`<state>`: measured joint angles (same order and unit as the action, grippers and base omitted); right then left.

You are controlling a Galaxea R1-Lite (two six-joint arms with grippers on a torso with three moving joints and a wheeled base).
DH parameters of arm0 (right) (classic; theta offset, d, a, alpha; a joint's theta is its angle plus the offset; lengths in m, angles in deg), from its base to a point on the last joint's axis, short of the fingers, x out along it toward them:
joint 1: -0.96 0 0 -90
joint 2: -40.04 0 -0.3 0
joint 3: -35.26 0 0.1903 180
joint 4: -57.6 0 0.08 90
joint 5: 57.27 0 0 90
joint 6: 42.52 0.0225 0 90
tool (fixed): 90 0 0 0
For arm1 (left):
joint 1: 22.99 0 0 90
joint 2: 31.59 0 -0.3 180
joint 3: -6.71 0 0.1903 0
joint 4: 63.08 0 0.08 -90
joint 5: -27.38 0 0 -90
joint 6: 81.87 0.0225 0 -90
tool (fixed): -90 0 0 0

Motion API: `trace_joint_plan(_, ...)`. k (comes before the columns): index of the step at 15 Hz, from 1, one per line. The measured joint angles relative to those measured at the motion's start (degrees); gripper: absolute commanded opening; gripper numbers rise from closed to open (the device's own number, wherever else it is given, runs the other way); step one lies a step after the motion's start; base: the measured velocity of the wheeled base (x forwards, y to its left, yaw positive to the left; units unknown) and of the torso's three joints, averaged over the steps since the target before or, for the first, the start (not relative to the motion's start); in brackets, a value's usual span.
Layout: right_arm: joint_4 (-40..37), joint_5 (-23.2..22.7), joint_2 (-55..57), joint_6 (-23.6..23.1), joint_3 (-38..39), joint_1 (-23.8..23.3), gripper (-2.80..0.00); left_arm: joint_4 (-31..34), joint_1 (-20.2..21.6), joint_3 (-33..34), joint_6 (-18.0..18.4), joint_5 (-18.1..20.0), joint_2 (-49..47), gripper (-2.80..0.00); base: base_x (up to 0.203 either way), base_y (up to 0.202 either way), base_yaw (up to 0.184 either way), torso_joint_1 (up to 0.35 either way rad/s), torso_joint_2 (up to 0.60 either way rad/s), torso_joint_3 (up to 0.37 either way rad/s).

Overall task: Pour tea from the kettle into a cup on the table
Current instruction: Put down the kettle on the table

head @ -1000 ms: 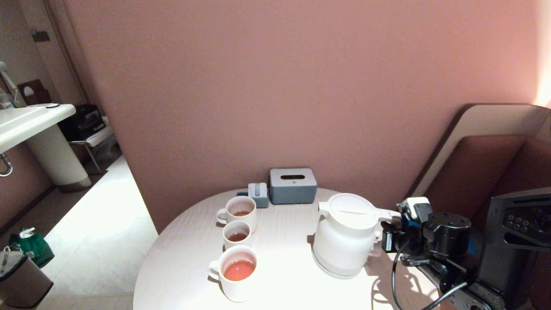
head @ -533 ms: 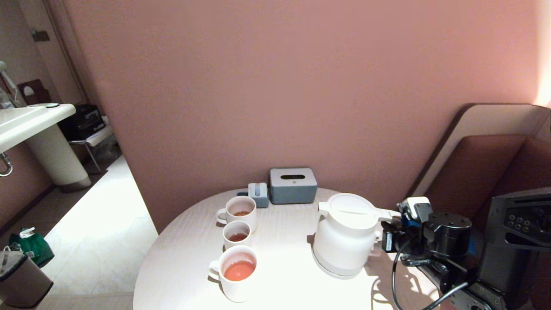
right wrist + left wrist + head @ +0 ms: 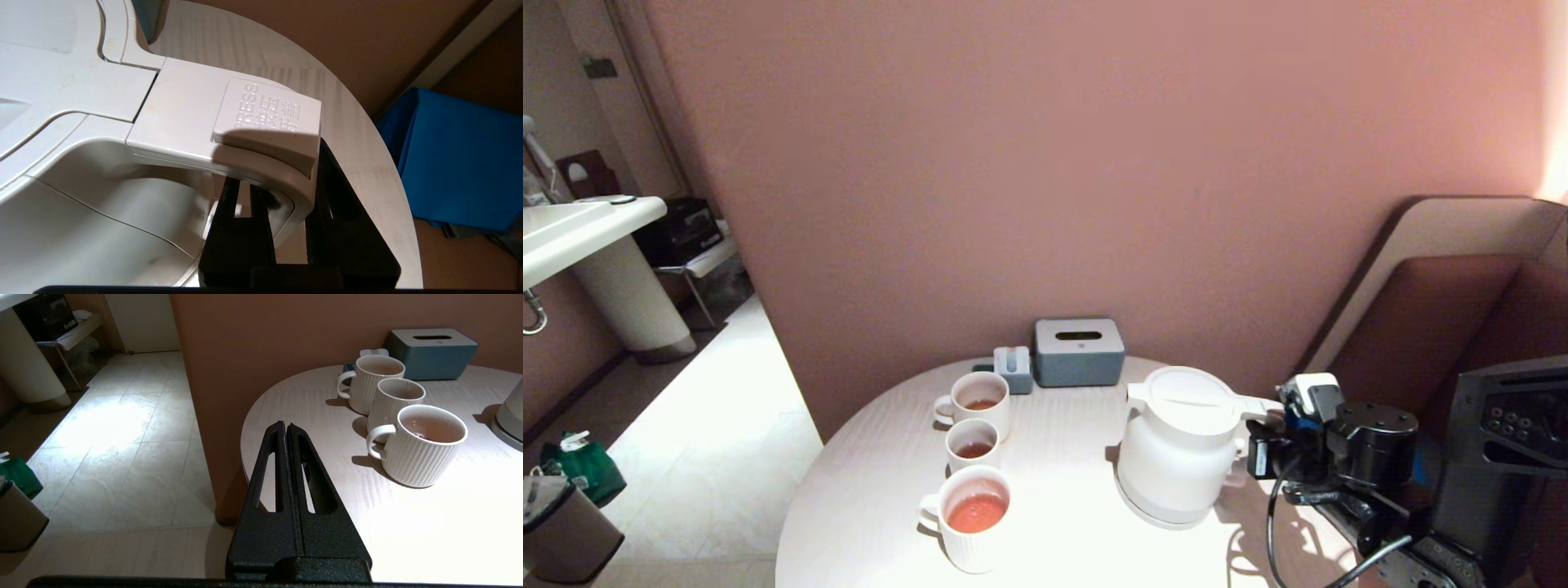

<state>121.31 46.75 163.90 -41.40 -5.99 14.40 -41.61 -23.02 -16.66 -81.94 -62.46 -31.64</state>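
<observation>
Honestly nothing has moved over the last second: the right gripper (image 3: 286, 212) stays pinched on the angular handle of the big white plastic kettle (image 3: 1180, 445), still parked on its base at the right of the pale round wood-grain table (image 3: 1062, 539). No lift yet. Left gripper (image 3: 287, 457) idles pressed together off the table's near-left edge.

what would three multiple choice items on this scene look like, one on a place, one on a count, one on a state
1. Where does the kettle stand on the table?
A. on the robot's right, on its round base
B. between the cups
C. behind the tissue box

2. How many white cups hold tea?
A. one
B. two
C. three

3. How is the right gripper set?
A. open above the lid
B. jaws closed on the kettle handle
C. parked off the table

Answers:
1 A, it sits to the right of the cups.
2 C, the near cup, middle cup and far cup all show reddish liquid.
3 B, the right wrist view shows the handle between the jaws.
</observation>
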Motion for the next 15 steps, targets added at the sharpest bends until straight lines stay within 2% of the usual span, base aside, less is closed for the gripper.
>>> trace_joint_plan(15, 0.1, 0.6, -0.2, -0.1, 0.0, 0.0, -2.8, 0.0, 0.0, 0.0, 0.0, 0.0, 0.0, -2.8, 0.0, 0.0, 0.0, 0.0, 0.0, 0.0)
